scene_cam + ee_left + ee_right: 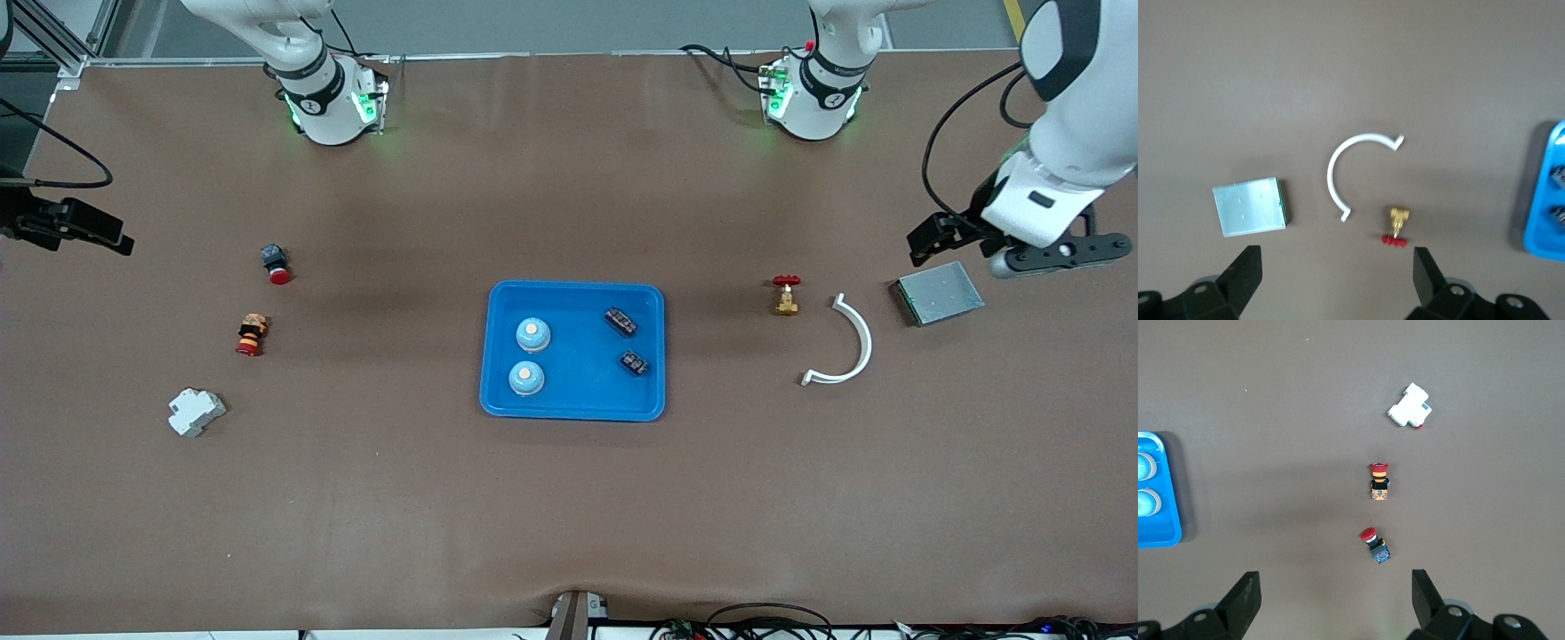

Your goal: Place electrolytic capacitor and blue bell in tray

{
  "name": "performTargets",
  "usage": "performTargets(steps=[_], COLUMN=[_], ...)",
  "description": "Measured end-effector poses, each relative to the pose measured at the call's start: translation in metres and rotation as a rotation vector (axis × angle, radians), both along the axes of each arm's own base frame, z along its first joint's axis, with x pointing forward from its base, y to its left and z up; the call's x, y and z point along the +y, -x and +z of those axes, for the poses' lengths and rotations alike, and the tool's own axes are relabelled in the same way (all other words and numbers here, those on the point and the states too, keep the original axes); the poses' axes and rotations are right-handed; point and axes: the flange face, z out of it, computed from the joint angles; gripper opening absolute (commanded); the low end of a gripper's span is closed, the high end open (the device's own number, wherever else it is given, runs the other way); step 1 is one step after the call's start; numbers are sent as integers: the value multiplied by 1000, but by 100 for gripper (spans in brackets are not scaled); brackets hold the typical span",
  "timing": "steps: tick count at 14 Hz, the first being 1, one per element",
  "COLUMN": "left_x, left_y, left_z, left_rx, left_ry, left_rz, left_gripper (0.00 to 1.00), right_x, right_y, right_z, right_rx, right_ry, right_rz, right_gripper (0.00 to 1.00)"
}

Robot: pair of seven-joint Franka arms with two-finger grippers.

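Observation:
The bright-blue tray (578, 396) lies mid-table. In it stand two blue bells (532, 334) (526, 378) and two small dark blocky parts (621, 322) (634, 363), which look like the capacitors. My left gripper (933, 242) is open and empty, up over the table beside the grey plate at the left arm's end. My right gripper (120, 242) is open and empty, over the table's edge at the right arm's end. The left wrist view shows its gripper (1337, 260) and the tray's rim (1533, 200). The right wrist view shows its gripper (1336, 583) and the tray (1165, 520).
Toward the left arm's end lie a brass valve with a red handle (786, 295), a white curved clip (849, 342) and a grey metal plate (938, 293). Toward the right arm's end lie two red push buttons (276, 263) (252, 335) and a white block (196, 412).

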Motion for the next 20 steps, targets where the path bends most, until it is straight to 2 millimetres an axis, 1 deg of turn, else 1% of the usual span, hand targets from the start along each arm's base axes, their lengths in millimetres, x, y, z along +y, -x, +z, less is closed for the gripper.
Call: performTargets(steps=[2,3,5,7,12,15,16,19,20], left_x=[-3,-5,-10,-14,-14,-29,-27,-10,-10], left_y=[-14,-18,-22,-22,-26,-26,-26,-28,-29], left_z=[30,41,54,55,47,44,44,43,43], left_rx=[-41,-52,-63,-61,-45,-39,-39,-37,-36], left_ry=[11,15,18,19,21,26,28,29,29], left_rz=[-8,-13,-23,-30,-32,-62,-59,-39,-39], left_gripper=[100,100,100,100,100,100,100,100,100], right_x=[1,1,2,3,3,3,3,4,4], right_y=[0,0,0,0,-1,-1,-1,-1,-2], right_z=[0,0,0,0,0,1,1,1,2], right_rx=[0,0,0,0,-5,-9,-10,-13,-16], right_ry=[0,0,0,0,0,1,1,1,1], right_rz=[2,3,4,5,5,6,6,6,6], right_gripper=[100,100,100,100,100,100,100,100,100])
